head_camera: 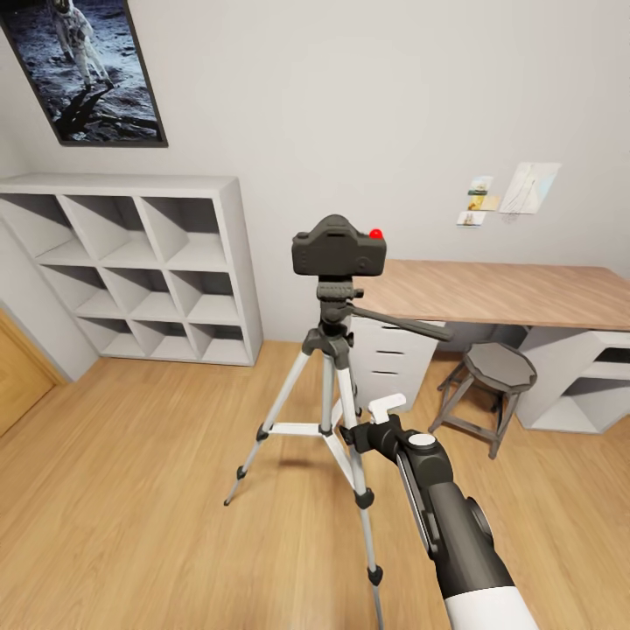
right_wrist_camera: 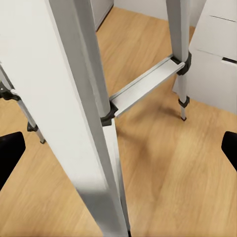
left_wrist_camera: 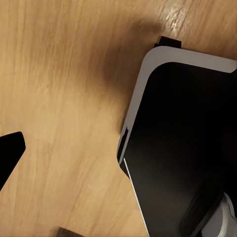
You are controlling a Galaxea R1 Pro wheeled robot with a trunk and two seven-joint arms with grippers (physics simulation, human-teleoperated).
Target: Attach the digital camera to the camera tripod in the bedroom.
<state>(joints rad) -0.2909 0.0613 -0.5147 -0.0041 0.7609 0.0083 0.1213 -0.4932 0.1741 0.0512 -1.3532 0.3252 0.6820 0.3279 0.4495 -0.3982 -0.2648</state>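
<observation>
So nearest to you is the right arm, coming up from the bottom right of the head view, with the right end effector (head_camera: 382, 413) parked right at the near tripod leg. In its wrist view the two dark fingertips (right_wrist_camera: 11, 153) sit wide apart at either edge with the silver leg (right_wrist_camera: 86, 113) running between them, so it's spread and not pinching anything. The left end effector is harder: its wrist view gives you plank floor (left_wrist_camera: 64, 98), a dark robot body panel and one dark fingertip (left_wrist_camera: 10, 150), so I can't tell whether it's spread or closed.

Next out is the camera tripod (head_camera: 325, 385), standing on the wood floor in the middle of the frame, and the digital camera (head_camera: 339, 247) is already sitting on its pan head, red button at upper right.

Handling-wise, I'd guess the camera is a rigid, light-ish box with smooth sides, so take it across the body, not the button. The tripod looks stiff but top-heavy on thin legs, so a nudge at that leg could tip it.

Further back are the stool (head_camera: 492, 385), the wood worktop (head_camera: 525, 293), the white cube shelf (head_camera: 131, 262) and the astronaut poster (head_camera: 87, 66).
</observation>
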